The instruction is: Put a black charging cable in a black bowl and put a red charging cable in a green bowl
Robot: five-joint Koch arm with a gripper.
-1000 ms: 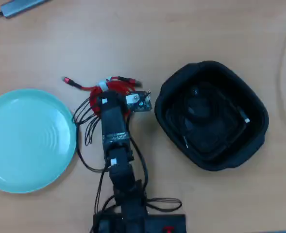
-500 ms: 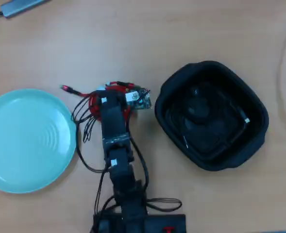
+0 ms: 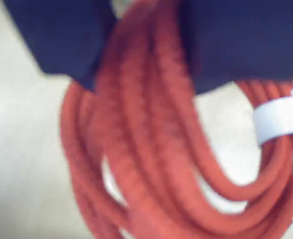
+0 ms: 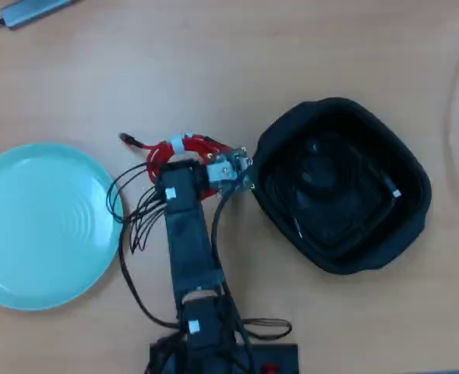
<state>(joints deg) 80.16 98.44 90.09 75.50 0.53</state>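
Gripper [image 4: 184, 165] pinching the red cable [image 4: 188, 148] coil, strands clamped between dark jaws in wrist view. It sits mid-worktop, between the bowls. Green bowl [image 4: 46, 224] lies left in overhead view, black bowl [image 4: 338, 183] close right. Carry goes left.

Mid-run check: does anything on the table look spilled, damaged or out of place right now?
Nothing stands out. The red charging cable is still a tied coil, with the gripper closed around its strands between the two bowls. The green bowl sits empty and flat. The black bowl is upright with the black charging cable inside.
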